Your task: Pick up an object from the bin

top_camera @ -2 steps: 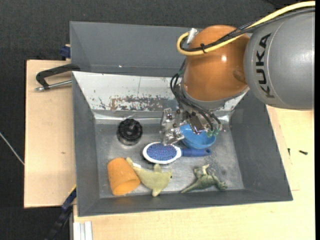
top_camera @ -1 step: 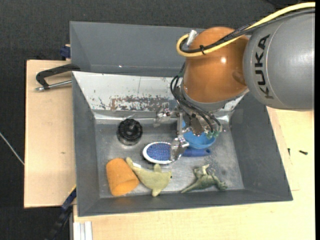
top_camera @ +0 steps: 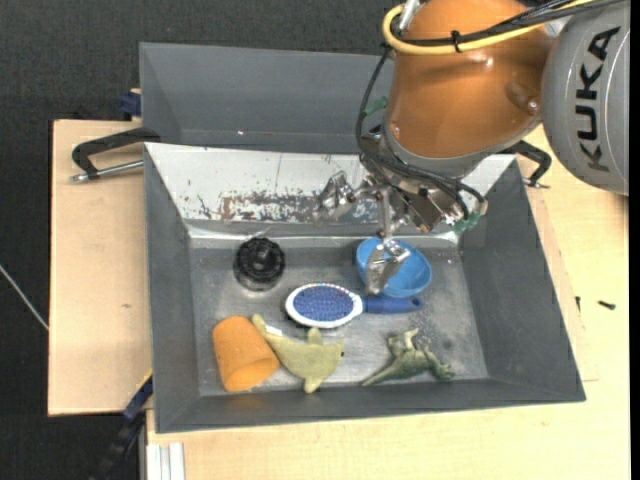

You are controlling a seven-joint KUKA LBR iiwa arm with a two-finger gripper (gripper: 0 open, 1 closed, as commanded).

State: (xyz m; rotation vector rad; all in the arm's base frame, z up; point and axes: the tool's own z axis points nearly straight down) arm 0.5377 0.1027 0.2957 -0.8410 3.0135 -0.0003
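My gripper (top_camera: 384,261) hangs below the orange wrist cover and reaches down into a blue cup (top_camera: 408,274), which lies at the middle right of the bin floor. Its tip is at the cup's left inner side. Just left of the cup lies a white-rimmed oval brush (top_camera: 323,305) with a blue bristle face. A green toy dinosaur (top_camera: 410,360) lies in front of the cup, near the bin's front wall.
A black round knob (top_camera: 259,261) sits at the back left of the floor. An orange cylinder (top_camera: 243,353) and a yellow-green soft thing (top_camera: 305,356) lie at the front left. The bin's sloping walls rise on all sides.
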